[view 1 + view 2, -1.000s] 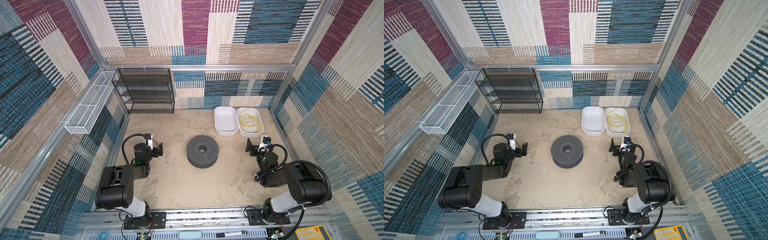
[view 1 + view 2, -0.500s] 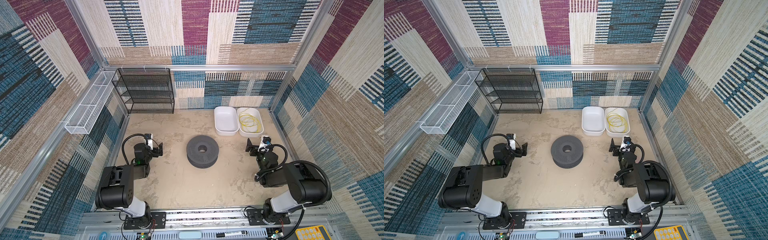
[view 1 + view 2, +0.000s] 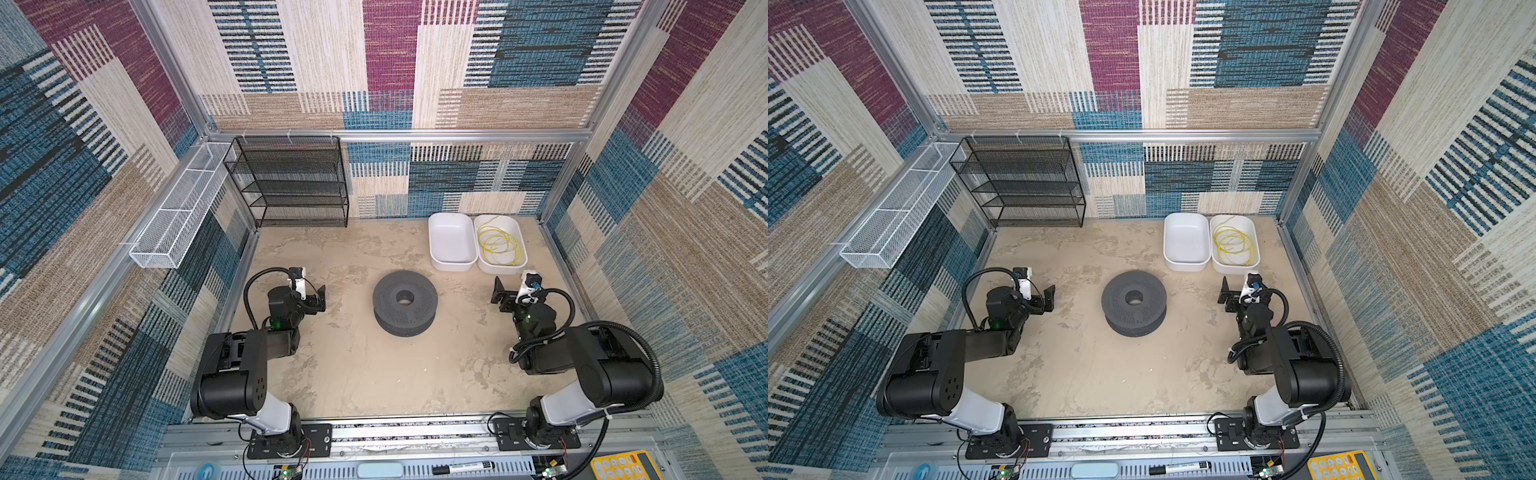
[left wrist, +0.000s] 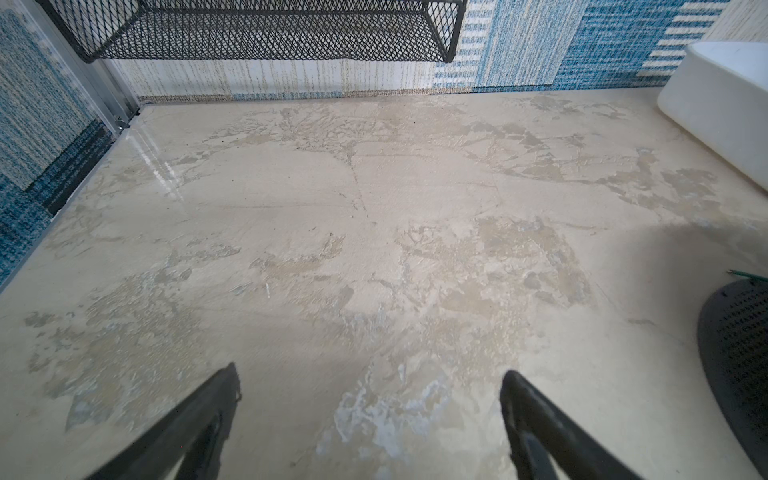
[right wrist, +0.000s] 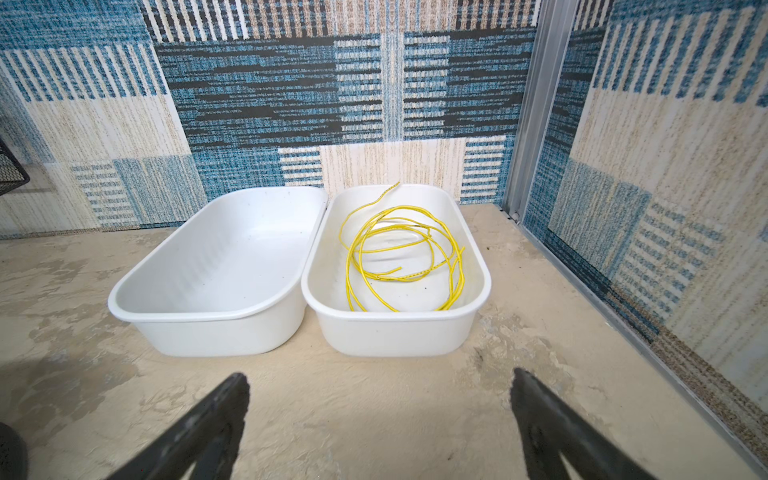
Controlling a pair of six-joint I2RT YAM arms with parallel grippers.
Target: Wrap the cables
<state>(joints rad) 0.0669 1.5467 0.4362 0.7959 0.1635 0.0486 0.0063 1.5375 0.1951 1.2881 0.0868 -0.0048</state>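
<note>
Nothing has shifted over the last second: both my arms sit where they were, folded low at either side of the counter point(image 3: 353, 374). My left hand point(image 3: 318, 296) is spread wide and empty. Its wrist view shows the left hand point(image 4: 370, 382) with two dark fingers well apart and only bare counter between them. My right hand point(image 3: 500, 294) is spread just as wide, also empty, and points at the white bins.

Between the two hands, near the middle of the counter, the dark perforated spool point(image 3: 405, 301) lies flat with its hole facing up. In the left wrist view a short green strand point(image 4: 748, 275) shows just at the spool's edge. I take it for the green cable, but the top views show none of it, so I cannot tell how much is wound.

Just beyond my right hand stand two bins side by side. The empty bin point(image 5: 199, 309) is nearer the middle. The second bin point(image 5: 395, 313), nearer the side wall, holds the yellow cable point(image 5: 399, 247) in a loose coil, with one end rising above the far rim. The black mesh shelf point(image 3: 291, 183) stands against the back wall, well apart.

This standstill means the yellow cable is untouched. I judge my right hand should reach in next, though the thin, springy loops could slip.
</note>
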